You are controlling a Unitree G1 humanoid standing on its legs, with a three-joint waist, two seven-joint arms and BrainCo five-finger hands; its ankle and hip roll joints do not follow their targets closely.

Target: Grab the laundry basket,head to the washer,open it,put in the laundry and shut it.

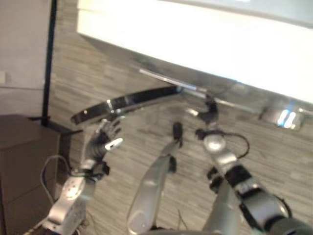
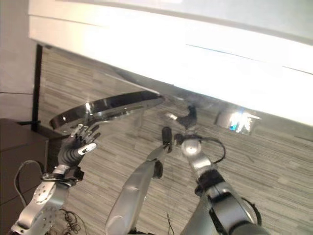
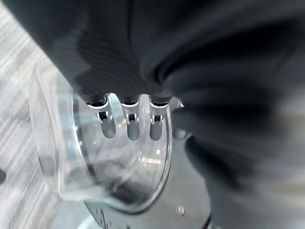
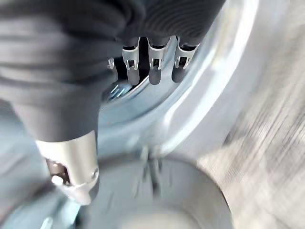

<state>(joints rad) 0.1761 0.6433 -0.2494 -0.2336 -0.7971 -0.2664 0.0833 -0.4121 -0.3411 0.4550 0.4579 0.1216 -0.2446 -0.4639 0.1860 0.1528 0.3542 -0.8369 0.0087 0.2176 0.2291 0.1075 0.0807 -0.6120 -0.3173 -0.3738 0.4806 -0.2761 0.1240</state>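
While the washer door (image 2: 105,106) hangs open, left hand (image 2: 78,142) fingers spread beside its rim, right hand (image 2: 188,117) fingers straight by the drum opening (image 4: 157,102).

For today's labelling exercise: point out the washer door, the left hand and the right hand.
washer door (image 1: 124,102): left eye view, dark rim.
left hand (image 1: 101,139): left eye view, palm.
right hand (image 1: 209,113): left eye view, dark back.

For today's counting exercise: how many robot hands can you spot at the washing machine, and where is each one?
2. The left hand is spread against the round glass washer door, which stands open. The right hand is at the white washer's opening rim.
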